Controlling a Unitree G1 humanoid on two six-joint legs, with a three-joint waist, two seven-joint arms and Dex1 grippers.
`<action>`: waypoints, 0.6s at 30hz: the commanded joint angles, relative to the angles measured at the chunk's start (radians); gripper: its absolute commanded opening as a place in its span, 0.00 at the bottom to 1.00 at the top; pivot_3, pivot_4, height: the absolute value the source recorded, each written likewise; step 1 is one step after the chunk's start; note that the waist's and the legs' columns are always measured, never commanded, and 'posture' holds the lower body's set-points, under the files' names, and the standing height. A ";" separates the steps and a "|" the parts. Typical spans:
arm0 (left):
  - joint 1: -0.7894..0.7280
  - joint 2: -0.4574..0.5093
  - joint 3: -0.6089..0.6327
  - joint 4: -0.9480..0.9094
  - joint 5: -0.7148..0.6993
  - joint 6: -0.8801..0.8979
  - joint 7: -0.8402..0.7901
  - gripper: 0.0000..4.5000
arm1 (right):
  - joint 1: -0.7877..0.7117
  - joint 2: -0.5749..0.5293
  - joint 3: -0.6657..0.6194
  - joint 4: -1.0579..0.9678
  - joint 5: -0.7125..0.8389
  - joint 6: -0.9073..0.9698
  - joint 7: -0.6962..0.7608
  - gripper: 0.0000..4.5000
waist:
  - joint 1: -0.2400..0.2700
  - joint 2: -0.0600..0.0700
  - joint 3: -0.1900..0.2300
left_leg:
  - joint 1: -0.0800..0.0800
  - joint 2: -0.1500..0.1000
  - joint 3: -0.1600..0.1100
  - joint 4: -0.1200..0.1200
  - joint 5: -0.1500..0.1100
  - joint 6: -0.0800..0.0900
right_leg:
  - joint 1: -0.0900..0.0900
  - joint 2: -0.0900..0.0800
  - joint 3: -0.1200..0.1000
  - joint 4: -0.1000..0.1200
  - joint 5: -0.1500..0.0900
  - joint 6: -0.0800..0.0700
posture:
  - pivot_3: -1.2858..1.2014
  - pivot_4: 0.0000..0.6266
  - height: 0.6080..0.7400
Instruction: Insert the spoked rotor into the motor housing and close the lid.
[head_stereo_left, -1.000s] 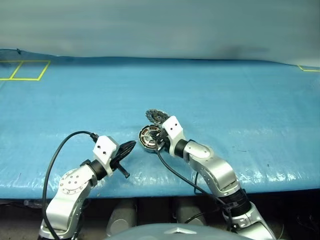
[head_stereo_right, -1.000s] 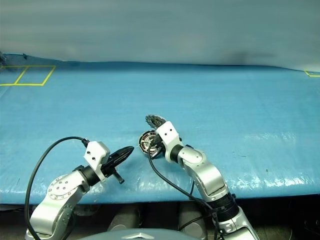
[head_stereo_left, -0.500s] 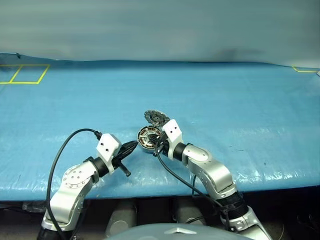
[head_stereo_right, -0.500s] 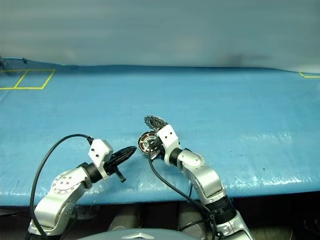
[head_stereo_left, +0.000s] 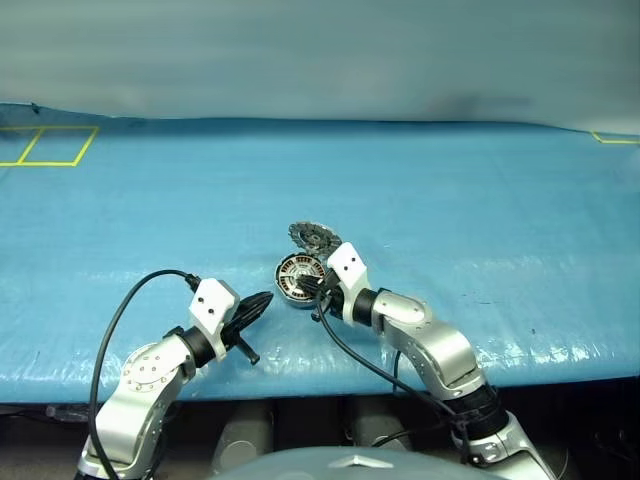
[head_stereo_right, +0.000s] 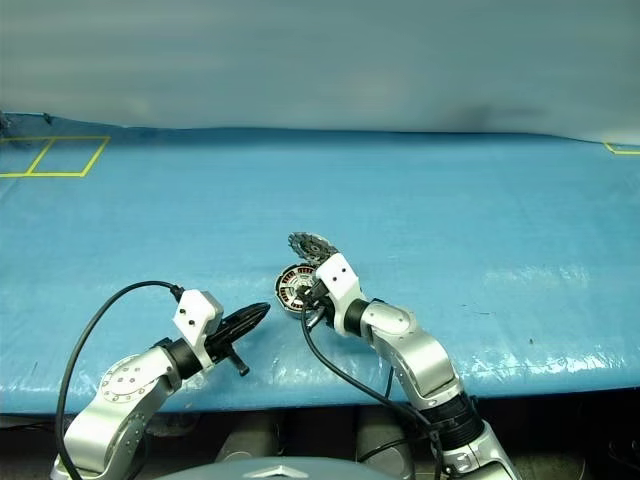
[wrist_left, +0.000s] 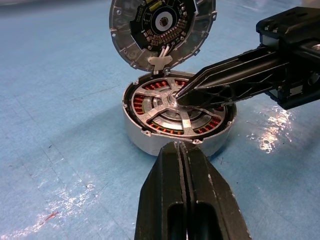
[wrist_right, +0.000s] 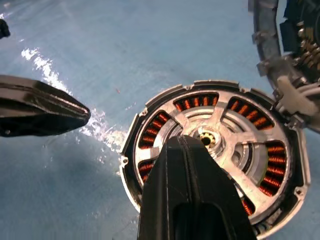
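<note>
We counted one motor housing (wrist_left: 178, 117), with one spoked rotor (wrist_left: 176, 106) seated inside it and one lid (wrist_left: 161, 30) standing open at its rim. We also counted two grippers, a left gripper (head_stereo_left: 262, 299) and a right gripper (wrist_left: 176, 94).

No readable text, label or number appears on anything.

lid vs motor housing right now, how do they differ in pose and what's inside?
The lid stands tilted up, open, behind the motor housing, which sits flat on the blue table cover. The lid's inner face shows a dark circuit centre; the motor housing shows copper windings with the spoked rotor inside. Both are round grey metal of similar width.
</note>
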 joint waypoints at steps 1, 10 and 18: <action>-0.003 0.002 -0.005 -0.040 -0.010 -0.027 0.003 0.01 | -0.021 -0.026 0.000 -0.041 0.015 0.017 0.038 0.00 | 0.000 0.000 0.000 | 0.000 0.000 0.000 0.000 0.000 0.000 | 0.000 0.000 0.000 0.000 0.000 0.000 | 0.52 0.24 1.00; 0.028 0.019 0.008 -0.049 -0.016 -0.044 -0.006 0.01 | -0.034 -0.058 -0.005 -0.123 0.045 0.072 0.063 0.00 | 0.000 0.000 0.001 | -0.002 0.000 0.000 -0.001 0.000 0.000 | -0.002 0.000 0.000 -0.001 0.000 0.000 | 0.52 0.24 1.00; 0.019 0.043 0.017 -0.065 -0.032 -0.024 -0.005 0.01 | -0.025 -0.068 -0.004 -0.151 0.065 0.094 0.070 0.00 | 0.000 -0.001 0.003 | -0.003 0.000 0.000 -0.001 0.000 0.000 | -0.002 0.000 -0.001 -0.002 0.000 0.000 | 0.52 0.24 1.00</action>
